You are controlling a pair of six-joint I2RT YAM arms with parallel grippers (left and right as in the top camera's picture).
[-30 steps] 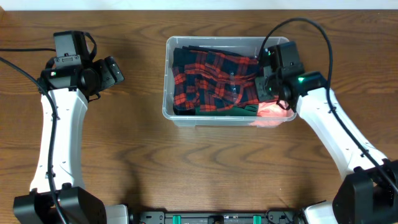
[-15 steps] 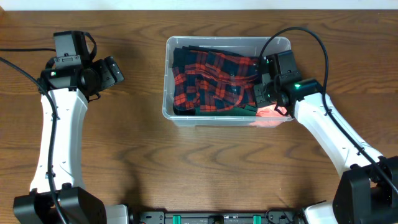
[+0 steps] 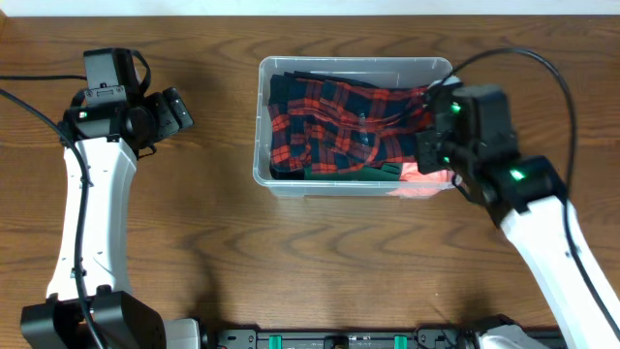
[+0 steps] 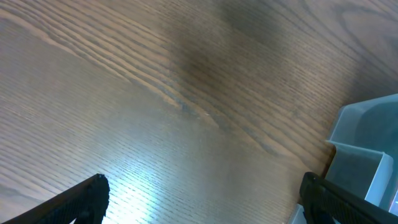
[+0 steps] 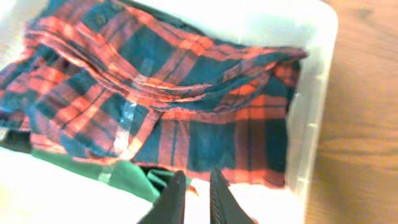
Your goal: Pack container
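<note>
The clear container [image 3: 329, 64] stands at the middle of the table, filled with a red and dark plaid cloth [image 3: 329, 126] over a green cloth [image 3: 387, 173]. My right gripper [image 3: 433, 147] hovers above the container's right end. In the right wrist view its fingers [image 5: 177, 200] point down at the green cloth [image 5: 118, 174] and the plaid cloth [image 5: 155, 93], a narrow slit apart, with nothing between them. My left gripper [image 3: 179, 111] hangs wide open over bare wood, left of the container. Its view shows mostly bare wood and a container corner [image 4: 367, 137].
A pink patch [image 3: 426, 180] shows in the container's near right corner. The container's right wall [image 5: 311, 124] borders brown table wood [image 5: 367, 124]. A black cable [image 3: 542, 68] arcs over the right arm.
My right arm has lifted and drawn back to the right and toward the near side. Its jaws closed, then parted slightly. The left arm has not moved.
</note>
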